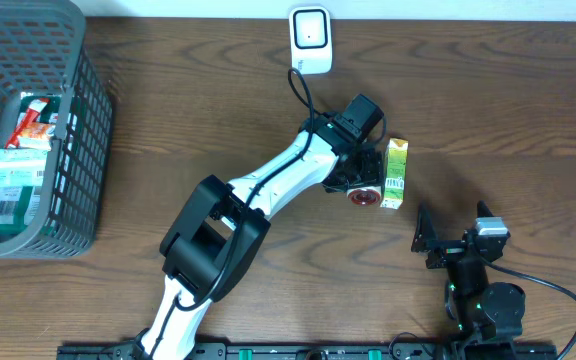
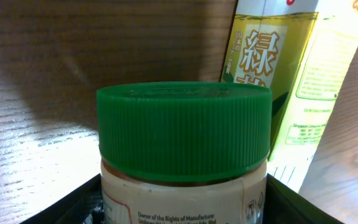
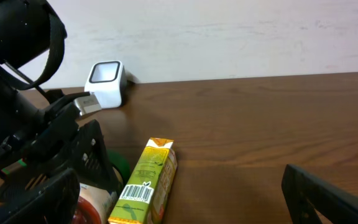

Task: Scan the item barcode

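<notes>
Overhead shows a dark brown wooden table [image 1: 168,130] with a clear grain, running up to a pale, plain wall [image 3: 229,37] at its far edge. A small white scanner [image 1: 310,38] stands at that far edge against the wall.

Well to the left of the scanner, at the table's left edge, sits a grey mesh basket [image 1: 88,130] with packets inside.

The left gripper [image 1: 365,185] is nearer the robot than the scanner and slightly to its right. It is clamped on a jar [image 2: 184,143] with a ribbed green lid and a pale label; the left wrist view shows a dark finger close on each side of the jar. Whether the jar touches the table I cannot tell.

Just beyond the jar, on the side away from the scanner's left, lies a green and yellow carton [image 1: 396,172], flat on the wood. The right wrist view shows a barcode on the end that points away from the scanner.

The right gripper [image 1: 453,222] hovers well apart from the scanner, near the robot on the right. Its jaws are spread wide with nothing between them
</notes>
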`<state>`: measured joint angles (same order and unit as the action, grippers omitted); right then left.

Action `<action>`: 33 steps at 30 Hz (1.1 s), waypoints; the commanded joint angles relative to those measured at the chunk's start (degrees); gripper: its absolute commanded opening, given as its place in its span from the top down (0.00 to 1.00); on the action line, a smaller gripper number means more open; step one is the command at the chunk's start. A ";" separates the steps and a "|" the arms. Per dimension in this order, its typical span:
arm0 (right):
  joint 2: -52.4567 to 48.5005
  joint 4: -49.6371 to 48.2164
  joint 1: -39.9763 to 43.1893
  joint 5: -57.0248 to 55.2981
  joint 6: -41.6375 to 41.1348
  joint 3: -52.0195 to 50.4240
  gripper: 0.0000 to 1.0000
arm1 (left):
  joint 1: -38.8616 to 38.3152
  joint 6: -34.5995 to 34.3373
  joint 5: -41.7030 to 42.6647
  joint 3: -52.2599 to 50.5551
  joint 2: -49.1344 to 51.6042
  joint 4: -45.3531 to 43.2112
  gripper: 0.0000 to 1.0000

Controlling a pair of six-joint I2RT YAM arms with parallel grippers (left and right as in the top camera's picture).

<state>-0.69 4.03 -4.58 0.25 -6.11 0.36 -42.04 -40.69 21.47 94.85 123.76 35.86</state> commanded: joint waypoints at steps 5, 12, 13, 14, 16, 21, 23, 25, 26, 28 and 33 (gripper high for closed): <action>0.20 0.24 -0.39 0.07 -0.68 -0.04 0.01 | -2.99 3.80 -3.89 -0.70 0.46 0.33 0.30; 0.20 0.24 -0.39 0.07 -0.68 -0.04 0.01 | -3.69 3.80 -8.04 -0.72 0.46 0.72 0.23; 0.20 0.24 -0.39 0.07 -0.68 -0.07 0.01 | -3.69 3.80 -8.07 -0.72 0.46 0.72 0.21; 0.20 0.22 -0.39 0.07 -0.68 -0.04 0.01 | -3.69 3.80 -8.07 -0.72 0.46 0.70 0.20; 0.20 0.24 -0.39 0.04 -0.68 -0.04 0.01 | -3.69 3.82 -8.07 -0.72 0.46 0.70 0.16; 0.20 0.24 -0.39 0.07 -0.68 -0.07 0.01 | -3.69 3.82 -8.94 -0.72 0.46 0.70 0.14; 0.20 0.24 -0.39 0.07 -0.68 -0.04 0.01 | -3.63 4.59 -9.18 -0.72 0.44 0.46 0.12; 0.20 0.22 -0.39 0.07 -0.68 -0.04 0.01 | -3.52 5.07 -9.53 -0.59 0.42 0.37 0.10; 0.20 0.24 -0.39 0.07 -0.68 -0.04 0.01 | -3.52 5.07 -10.14 -0.55 0.26 0.39 0.09; 0.20 0.22 -0.39 0.07 -0.68 -0.04 0.01 | -3.52 5.14 -12.04 -0.55 -0.22 0.61 0.09; 0.20 0.24 -0.39 0.07 -0.68 -0.07 0.01 | -3.52 8.17 -16.46 -0.46 -2.58 0.76 0.08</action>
<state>-0.69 4.03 -4.58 0.25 -6.11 0.36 -45.60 -35.35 10.31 94.85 123.66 36.18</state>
